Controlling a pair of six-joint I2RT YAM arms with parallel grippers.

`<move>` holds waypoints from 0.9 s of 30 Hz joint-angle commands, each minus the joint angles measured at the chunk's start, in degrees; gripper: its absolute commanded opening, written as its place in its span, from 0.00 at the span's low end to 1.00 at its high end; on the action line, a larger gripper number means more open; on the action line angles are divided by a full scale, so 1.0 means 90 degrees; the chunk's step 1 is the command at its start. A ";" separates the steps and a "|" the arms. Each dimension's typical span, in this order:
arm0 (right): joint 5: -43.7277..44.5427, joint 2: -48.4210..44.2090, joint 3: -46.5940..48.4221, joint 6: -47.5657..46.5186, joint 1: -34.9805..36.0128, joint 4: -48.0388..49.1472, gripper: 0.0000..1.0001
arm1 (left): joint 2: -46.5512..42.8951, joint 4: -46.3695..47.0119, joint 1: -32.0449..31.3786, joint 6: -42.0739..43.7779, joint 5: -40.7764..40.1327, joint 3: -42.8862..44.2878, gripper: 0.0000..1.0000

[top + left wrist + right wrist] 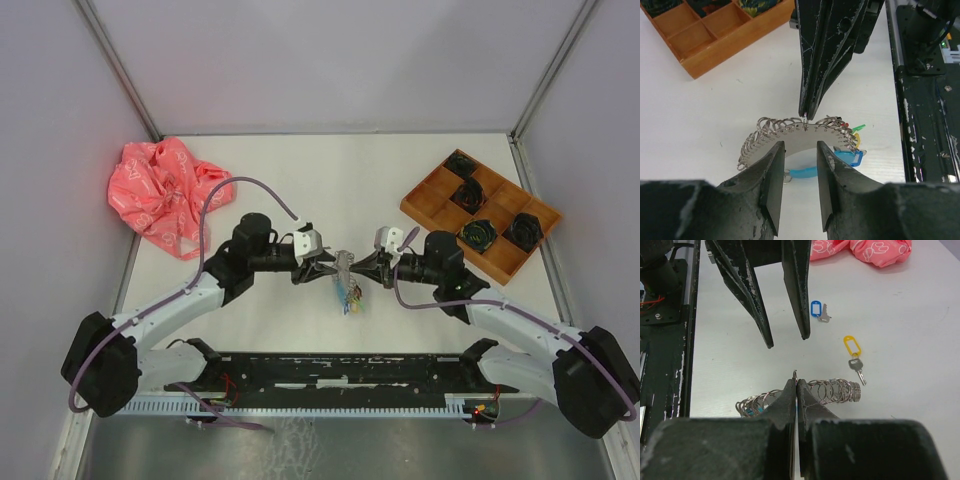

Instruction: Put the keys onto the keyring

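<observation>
A curved grey plate [805,136] strung with several metal keyrings [832,390] hangs above table centre [345,265]. My right gripper [796,382] is shut on one ring at the plate's top edge; in the left wrist view its fingers [812,75] come down from above. My left gripper [800,170] is open, its fingers either side of the plate's inner edge without touching it. Light blue [805,173], blue [856,158], yellow and green tags lie by the plate. A blue-tagged key [817,310] and a yellow-tagged key [853,351] lie beyond the rings.
A crumpled pink bag [165,192] lies at the far left. A wooden compartment tray [432,190] holding black round parts stands at the far right. A black rail [340,370] runs along the near edge between the arm bases.
</observation>
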 commanded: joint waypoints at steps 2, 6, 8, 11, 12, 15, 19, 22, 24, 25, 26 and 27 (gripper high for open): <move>-0.0173 -0.0127 -0.0182 0.0700 -0.0036 0.1805 0.01 | 0.0201 0.1870 0.0199 -0.0841 0.1147 -0.0261 0.40; -0.0092 -0.0090 -0.0376 0.0948 -0.0037 0.2414 0.01 | 0.0393 0.2092 0.0225 -0.0941 0.1227 -0.0311 0.42; -0.0074 -0.0059 -0.0430 0.1012 -0.0041 0.2636 0.01 | 0.0438 0.2198 0.0235 -0.0977 0.1247 -0.0350 0.43; -0.0123 0.0006 -0.0456 0.1094 -0.0041 0.2804 0.01 | 0.0550 0.2249 0.0254 -0.1022 0.1257 -0.0344 0.43; -0.0142 0.0021 -0.0457 0.1116 -0.0040 0.2857 0.01 | 0.0590 0.2258 0.0250 -0.1048 0.1280 -0.0326 0.43; -0.0186 0.0081 -0.0492 0.1157 -0.0042 0.3000 0.01 | 0.0700 0.2341 0.0253 -0.1137 0.1336 -0.0300 0.42; -0.0269 0.0111 -0.0514 0.1156 -0.0039 0.3020 0.01 | 0.0799 0.2394 0.0262 -0.1195 0.1339 -0.0261 0.39; -0.0320 0.0128 -0.0502 0.1116 -0.0035 0.2953 0.01 | 0.0849 0.2407 0.0267 -0.1221 0.1329 -0.0233 0.34; -0.0366 0.0159 -0.0478 0.1095 -0.0037 0.2904 0.01 | 0.0879 0.2407 0.0265 -0.1228 0.1372 -0.0211 0.29; -0.0386 0.0156 -0.0482 0.1089 -0.0043 0.2876 0.01 | 0.0905 0.2416 0.0263 -0.1222 0.1381 -0.0201 0.28; -0.0406 0.0162 -0.0470 0.1064 -0.0038 0.2849 0.01 | 0.0927 0.2426 0.0264 -0.1232 0.1399 -0.0187 0.26; -0.0427 0.0155 -0.0467 0.1038 -0.0040 0.2809 0.01 | 0.0953 0.2424 0.0263 -0.1240 0.1415 -0.0168 0.24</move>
